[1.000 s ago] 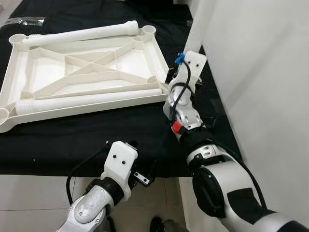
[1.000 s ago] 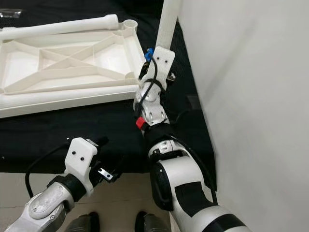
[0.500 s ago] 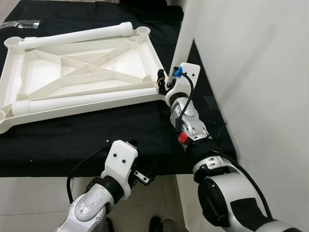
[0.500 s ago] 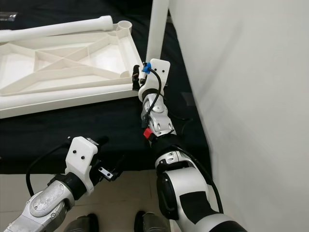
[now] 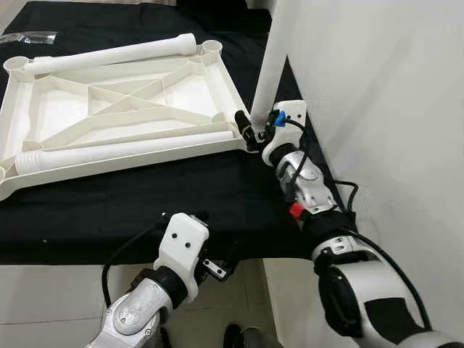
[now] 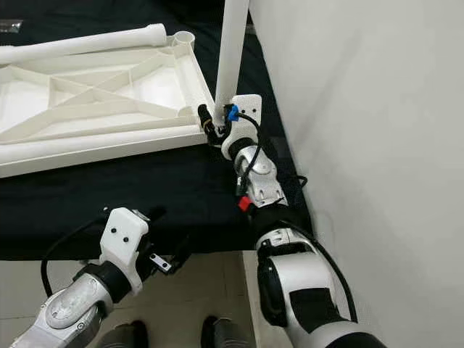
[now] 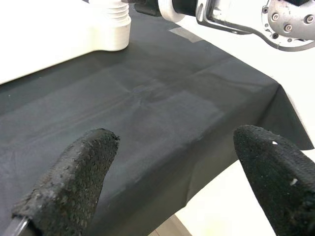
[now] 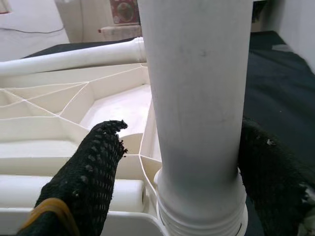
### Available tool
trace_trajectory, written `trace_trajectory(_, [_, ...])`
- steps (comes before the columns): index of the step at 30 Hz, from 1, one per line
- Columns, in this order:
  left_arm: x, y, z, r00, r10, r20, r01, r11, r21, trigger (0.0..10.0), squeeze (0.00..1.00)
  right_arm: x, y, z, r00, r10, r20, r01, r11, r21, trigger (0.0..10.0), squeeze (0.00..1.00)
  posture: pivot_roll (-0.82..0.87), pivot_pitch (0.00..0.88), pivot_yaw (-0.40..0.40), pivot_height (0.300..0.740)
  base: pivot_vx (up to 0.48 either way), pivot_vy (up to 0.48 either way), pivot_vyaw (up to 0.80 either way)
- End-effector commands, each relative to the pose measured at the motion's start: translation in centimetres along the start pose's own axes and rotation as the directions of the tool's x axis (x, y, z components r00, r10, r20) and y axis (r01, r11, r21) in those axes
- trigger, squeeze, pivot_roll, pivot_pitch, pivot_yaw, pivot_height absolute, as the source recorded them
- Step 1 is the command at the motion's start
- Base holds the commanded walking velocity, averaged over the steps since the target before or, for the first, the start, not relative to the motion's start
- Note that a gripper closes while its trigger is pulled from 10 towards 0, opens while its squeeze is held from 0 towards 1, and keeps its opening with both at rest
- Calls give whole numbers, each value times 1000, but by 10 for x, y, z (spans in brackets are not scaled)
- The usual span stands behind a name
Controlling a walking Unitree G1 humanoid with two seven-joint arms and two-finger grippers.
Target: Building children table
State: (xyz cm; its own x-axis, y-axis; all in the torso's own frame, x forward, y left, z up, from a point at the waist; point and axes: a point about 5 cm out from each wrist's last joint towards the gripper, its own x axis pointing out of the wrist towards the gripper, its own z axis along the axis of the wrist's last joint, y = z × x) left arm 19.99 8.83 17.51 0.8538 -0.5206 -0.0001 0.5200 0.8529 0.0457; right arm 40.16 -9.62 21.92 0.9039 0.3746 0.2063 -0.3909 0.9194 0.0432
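Since 1 s ago: right gripper (image 5: 255,133) w/ the white leg (image 5: 270,69) shifted from just off the tabletop's near right corner to over its corner socket; leg now stands nearly upright, long axis vertical, lower threaded end down at the socket (image 8: 202,216), top end running out of frame. Can't tell if fully seated. Right gripper open around leg near its bottom end, one finger (image 8: 91,172) each side, the left one clear of it.

White tabletop (image 5: 116,116) lying upside down, ribs up, on black-covered worktop (image 5: 145,203), long axis running left-right, toward the far left part of worktop; its near right corner close to worktop's right edge. Two more legs lying flat on it, long axes parallel to its long sides: one along the far edge (image 5: 116,53), one along the near edge (image 5: 123,148), ribbed end to the left.

Left gripper (image 7: 172,182) low, off worktop's near edge, fingers (image 7: 74,177) spread wide, holding nothing, pointed toward the near right corner of the cloth.

White wall (image 5: 391,109) just beside worktop's right edge.
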Motion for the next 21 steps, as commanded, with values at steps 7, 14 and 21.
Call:
trace_trajectory(7, [-2, -3, -2, 1000, -12, -3, 12, 1000, 6, 10000, 0, 10, 16, 7, 995, 103, 7, -102, 994, -49, 10000, 0, 139, 153, -113, 740, 0, 0, 0])
trace_trajectory(14, [-3, -5, -2, 1000, -17, 0, 17, 1000, 4, 10000, 0, 17, 19, 13, 998, 57, 8, -56, 996, -71, 10000, 0, 140, 149, -117, 740, 0, 0, 0])
trace_trajectory(21, [-2, -3, 0, 1000, -12, 3, 12, 1000, 9, 10000, 0, 16, 26, 9, 990, 139, -4, -139, 990, -34, 10000, 0, 145, 152, -117, 740, 0, 0, 0])
